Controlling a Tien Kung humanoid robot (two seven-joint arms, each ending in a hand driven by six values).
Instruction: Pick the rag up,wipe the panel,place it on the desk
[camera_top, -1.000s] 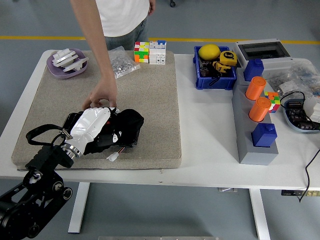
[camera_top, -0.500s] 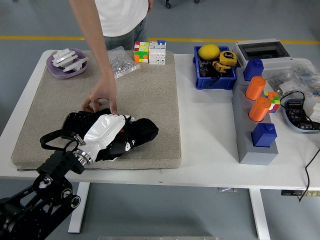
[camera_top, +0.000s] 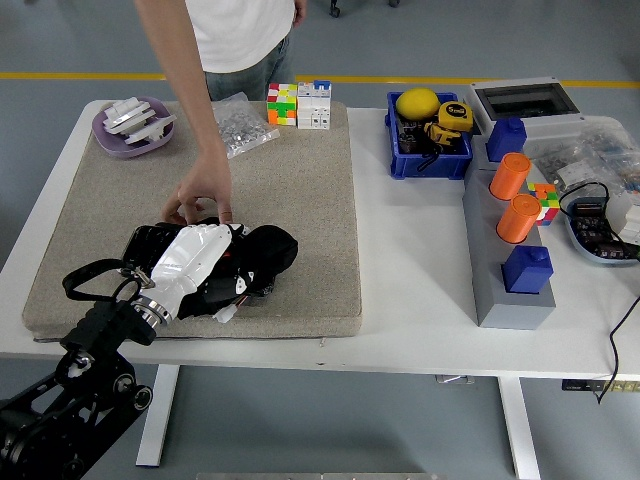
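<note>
Rag (camera_top: 262, 252) lies bunched, black, on the dark panel (camera_top: 150, 240) at the mat's (camera_top: 300, 180) near left; my left hand (camera_top: 190, 255) clutches it. I should press flat, wiping evenly, clear of the person's hand (camera_top: 205, 190) steadying the panel.

The rag (camera_top: 268, 252) is soft, matt black cloth, crumpled under the glossy white plastic shell of the left robot hand (camera_top: 190, 252). Beneath lies a rough, felt-like beige mat (camera_top: 300, 200) on the smooth white bench (camera_top: 410, 260). Upper right, a glossy blue plastic bin (camera_top: 430, 160).
</note>
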